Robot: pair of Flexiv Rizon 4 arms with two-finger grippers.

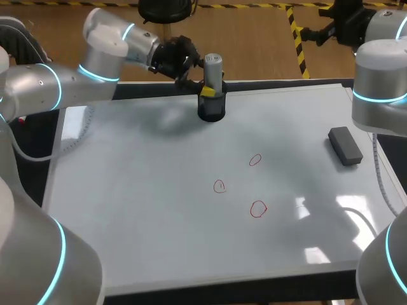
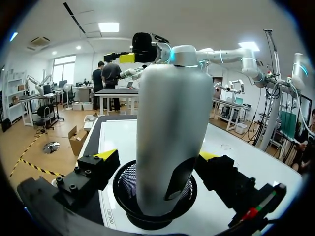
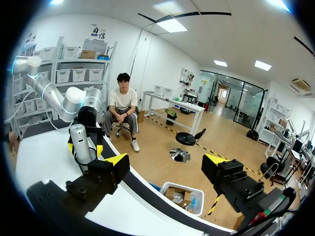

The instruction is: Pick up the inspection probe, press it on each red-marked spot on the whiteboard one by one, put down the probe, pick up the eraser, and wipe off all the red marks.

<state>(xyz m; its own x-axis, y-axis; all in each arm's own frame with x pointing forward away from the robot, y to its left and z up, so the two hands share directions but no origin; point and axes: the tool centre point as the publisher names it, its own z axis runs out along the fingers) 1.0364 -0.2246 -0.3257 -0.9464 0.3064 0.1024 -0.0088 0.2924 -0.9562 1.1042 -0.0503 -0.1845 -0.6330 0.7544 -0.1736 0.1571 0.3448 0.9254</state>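
The grey cylindrical inspection probe (image 1: 213, 73) stands upright in a black mesh holder (image 1: 212, 109) at the far edge of the whiteboard (image 1: 159, 210). My left gripper (image 1: 206, 86) is open around it. In the left wrist view the probe (image 2: 170, 132) rises between the yellow fingertips (image 2: 107, 155), with a gap showing on one side. Three red circles (image 1: 255, 159), (image 1: 219, 185), (image 1: 258, 208) are drawn right of the board's middle. The dark eraser (image 1: 345, 145) lies near the right edge. My right gripper (image 3: 166, 162) hangs open past the far right corner, holding nothing.
My right arm (image 1: 380, 89) stands over the board's right edge, just behind the eraser. My left arm (image 1: 108, 51) comes in across the far left corner. The holder (image 2: 155, 206) sits close to the board's dark border.
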